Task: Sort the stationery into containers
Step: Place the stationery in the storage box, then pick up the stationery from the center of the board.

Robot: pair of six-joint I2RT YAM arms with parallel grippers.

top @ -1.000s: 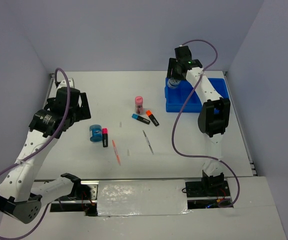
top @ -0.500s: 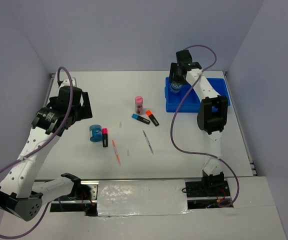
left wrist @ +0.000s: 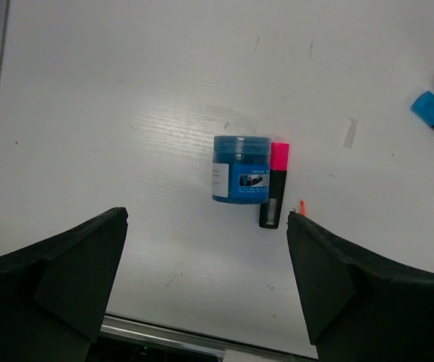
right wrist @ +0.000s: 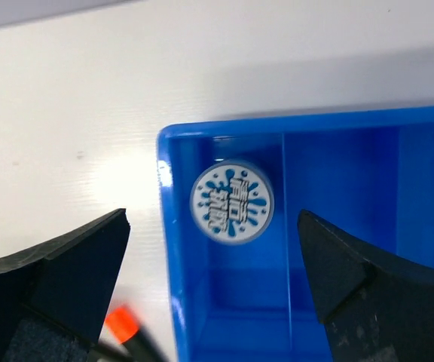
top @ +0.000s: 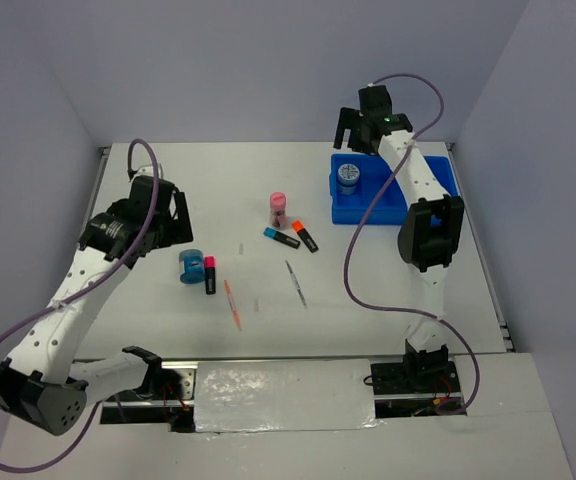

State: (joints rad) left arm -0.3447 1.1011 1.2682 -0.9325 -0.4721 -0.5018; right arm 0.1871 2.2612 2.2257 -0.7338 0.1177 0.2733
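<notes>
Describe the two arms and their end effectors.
The left arm and right arm have white links dotted with small holes, joined by black housings. A thin purple cable loops loosely along each. The left end effector and right end effector each have two broad, wedge-shaped matte black fingers.

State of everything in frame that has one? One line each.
left gripper: open, empty
right gripper: open, empty
blue tray: holds one tub
tub in tray: upright, not held
loose tub: lying on its side
pink-capped highlighter: capped, lying flat
blue-capped highlighter: capped, lying flat
orange-capped highlighter: capped, lying flat
pink cylinder: upright
</notes>
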